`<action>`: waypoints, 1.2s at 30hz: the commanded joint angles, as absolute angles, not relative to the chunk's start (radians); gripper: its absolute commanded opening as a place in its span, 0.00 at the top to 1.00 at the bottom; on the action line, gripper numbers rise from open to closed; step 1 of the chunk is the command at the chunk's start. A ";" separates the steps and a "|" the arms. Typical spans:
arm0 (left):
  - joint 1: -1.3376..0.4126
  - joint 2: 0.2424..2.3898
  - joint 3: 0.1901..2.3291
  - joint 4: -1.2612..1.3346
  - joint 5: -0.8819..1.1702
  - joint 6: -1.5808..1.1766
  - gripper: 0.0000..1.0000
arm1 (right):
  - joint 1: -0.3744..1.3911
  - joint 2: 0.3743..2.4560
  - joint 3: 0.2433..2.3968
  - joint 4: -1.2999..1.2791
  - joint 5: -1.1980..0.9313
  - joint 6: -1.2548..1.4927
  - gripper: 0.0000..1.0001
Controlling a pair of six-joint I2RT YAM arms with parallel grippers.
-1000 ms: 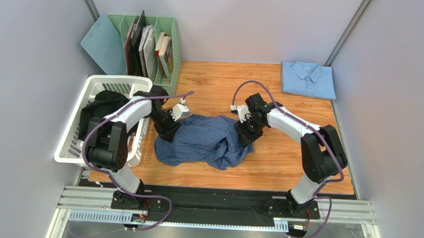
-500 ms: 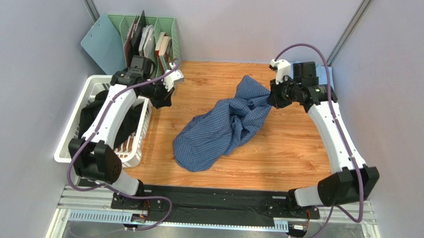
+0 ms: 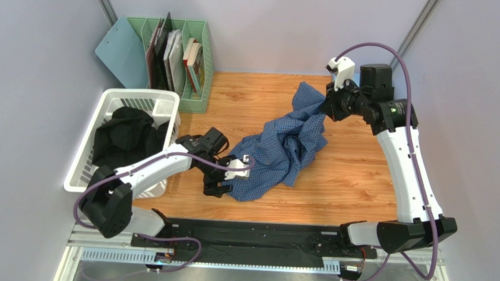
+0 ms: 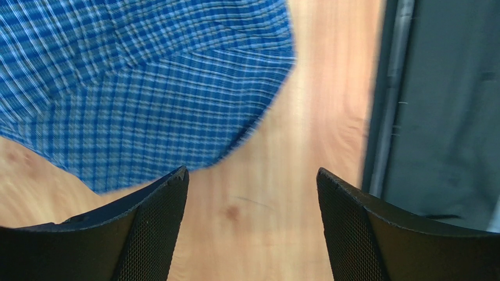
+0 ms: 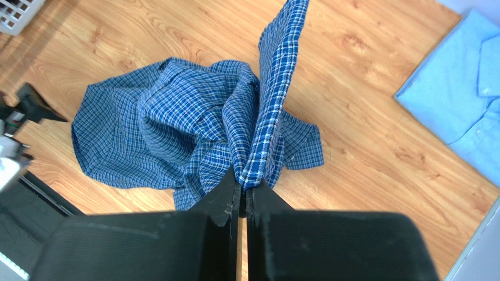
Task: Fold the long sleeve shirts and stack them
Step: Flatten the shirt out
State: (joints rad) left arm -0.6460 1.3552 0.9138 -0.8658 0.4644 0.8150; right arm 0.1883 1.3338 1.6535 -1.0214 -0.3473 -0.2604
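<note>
Blue-checked fabric shirt (image 5: 176, 134) hangs pinched in your right claw (image 5: 243, 190), its hem lying just ahead of your spread left claw (image 4: 251, 178)

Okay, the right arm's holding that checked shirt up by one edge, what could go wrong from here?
The right end effector pinches only a thin edge of the checked shirt, so it may slip out. The open left end effector sits over the wooden table beside the hem and could close on nothing.

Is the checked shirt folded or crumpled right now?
Crumpled: the checked shirt lies bunched on the table, one edge held up by the shut right gripper.
</note>
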 commanded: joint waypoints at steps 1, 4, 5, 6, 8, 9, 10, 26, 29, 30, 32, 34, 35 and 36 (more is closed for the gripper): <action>-0.693 1.446 0.919 -0.631 0.361 0.926 0.15 | 0.186 1.354 1.710 -1.020 -0.361 -0.285 1.00; -0.738 1.522 0.925 -0.604 0.327 0.963 0.15 | 0.186 1.359 1.706 -1.022 -0.356 -0.299 1.00; -0.765 1.537 0.922 -0.600 0.305 0.972 0.15 | 0.184 1.358 1.706 -1.020 -0.351 -0.304 1.00; -0.779 1.563 0.904 -0.595 0.289 0.997 0.16 | 0.184 1.358 1.709 -1.020 -0.341 -0.314 1.00; -0.805 1.592 0.885 -0.586 0.252 1.011 0.18 | 0.184 1.353 1.724 -1.020 -0.327 -0.327 1.00; -0.807 1.618 0.879 -0.589 0.249 1.014 0.22 | 0.184 1.353 1.732 -1.022 -0.313 -0.333 1.00; -0.807 1.634 0.879 -0.595 0.242 1.014 0.24 | 0.183 1.351 1.739 -1.022 -0.304 -0.340 1.00; -0.334 1.105 1.321 -1.187 0.647 0.917 1.00 | 0.114 1.410 1.910 -0.859 -0.153 -0.503 1.00; -0.334 1.054 1.248 -1.250 0.660 0.946 1.00 | 0.126 1.512 1.960 -0.825 -0.184 -0.521 1.00; -0.334 1.052 1.227 -1.265 0.652 0.956 1.00 | 0.133 1.546 1.994 -0.834 -0.192 -0.523 1.00; -0.334 1.045 1.166 -1.290 0.617 0.969 1.00 | 0.172 1.658 2.078 -0.859 -0.190 -0.512 1.00; -0.334 1.039 1.131 -1.313 0.604 0.983 1.00 | 0.233 1.753 2.105 -0.845 -0.160 -0.492 1.00; -0.340 1.039 1.114 -1.327 0.607 1.008 1.00 | 0.253 1.779 2.124 -0.821 -0.126 -0.485 1.00; -0.351 1.040 1.109 -1.341 0.604 1.011 1.00 | 0.271 1.810 2.134 -0.809 -0.108 -0.468 1.00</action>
